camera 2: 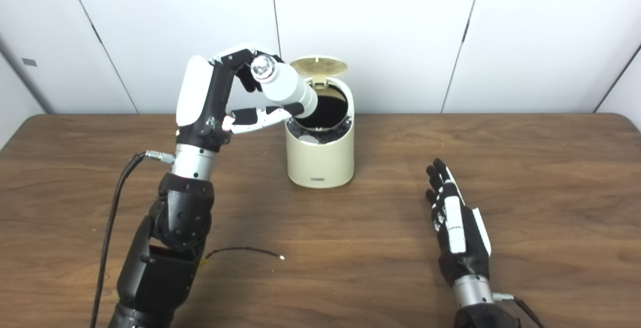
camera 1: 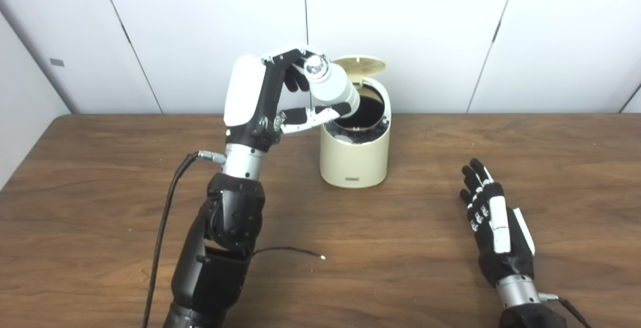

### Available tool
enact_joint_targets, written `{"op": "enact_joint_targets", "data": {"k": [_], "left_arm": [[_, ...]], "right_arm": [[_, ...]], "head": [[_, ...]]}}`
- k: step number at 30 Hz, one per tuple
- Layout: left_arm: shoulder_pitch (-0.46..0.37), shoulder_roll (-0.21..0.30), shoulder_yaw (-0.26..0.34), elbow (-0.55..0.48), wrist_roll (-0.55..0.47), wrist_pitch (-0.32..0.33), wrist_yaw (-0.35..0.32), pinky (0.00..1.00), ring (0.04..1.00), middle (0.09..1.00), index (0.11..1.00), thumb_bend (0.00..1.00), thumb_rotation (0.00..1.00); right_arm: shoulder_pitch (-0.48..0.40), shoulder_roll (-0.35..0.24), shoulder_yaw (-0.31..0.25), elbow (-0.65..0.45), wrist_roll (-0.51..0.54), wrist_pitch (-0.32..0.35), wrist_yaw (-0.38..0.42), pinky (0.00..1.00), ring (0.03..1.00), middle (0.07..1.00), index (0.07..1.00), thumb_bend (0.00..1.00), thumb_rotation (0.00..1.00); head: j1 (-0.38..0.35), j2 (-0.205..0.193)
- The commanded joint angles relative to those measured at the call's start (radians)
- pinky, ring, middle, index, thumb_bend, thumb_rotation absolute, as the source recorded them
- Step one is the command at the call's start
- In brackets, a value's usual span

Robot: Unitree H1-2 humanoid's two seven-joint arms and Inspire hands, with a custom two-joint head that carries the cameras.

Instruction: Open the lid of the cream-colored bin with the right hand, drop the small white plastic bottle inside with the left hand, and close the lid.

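A cream-colored bin [camera 1: 354, 160] stands at the back middle of the table, its round lid [camera 1: 361, 64] tipped up behind the dark opening. My left hand [camera 1: 280, 92] is raised just left of the rim and is shut on the small white plastic bottle [camera 1: 331, 86]. The bottle is tilted, its shiny cap toward me and its base over the bin's mouth. My right hand [camera 1: 493, 220] is held open just above the table, well to the right of the bin and nearer to me, fingers stretched flat and holding nothing.
A thin black wire [camera 1: 288, 250] sticks out from my left arm over the wooden table [camera 1: 425, 268] in front of the bin. A black cable [camera 1: 165, 208] runs down from my left wrist. White wall panels stand close behind the table's far edge.
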State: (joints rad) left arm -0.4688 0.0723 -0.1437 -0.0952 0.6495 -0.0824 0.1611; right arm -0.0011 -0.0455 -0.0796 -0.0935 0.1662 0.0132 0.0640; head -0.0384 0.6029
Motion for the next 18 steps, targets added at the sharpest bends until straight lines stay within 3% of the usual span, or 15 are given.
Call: {"op": "enact_joint_targets", "data": {"k": [1, 18], "left_arm": [[-0.063, -0.003, -0.003, 0.002, 0.018, -0.041, 0.043, 0.35, 0.386, 0.481, 0.541, 0.50, 0.00], [-0.105, -0.001, -0.021, 0.134, 0.060, -0.119, 0.120, 0.34, 0.375, 0.464, 0.546, 0.50, 0.00]], "right_arm": [[-0.010, 0.014, 0.006, -0.006, -0.003, -0.039, -0.002, 1.00, 1.000, 0.955, 0.942, 0.62, 0.93], [-0.012, 0.019, 0.014, 0.002, -0.006, -0.040, -0.003, 1.00, 1.000, 0.948, 0.936, 0.63, 0.92]], "head": [[-0.001, 0.001], [-0.007, -0.009]]}}
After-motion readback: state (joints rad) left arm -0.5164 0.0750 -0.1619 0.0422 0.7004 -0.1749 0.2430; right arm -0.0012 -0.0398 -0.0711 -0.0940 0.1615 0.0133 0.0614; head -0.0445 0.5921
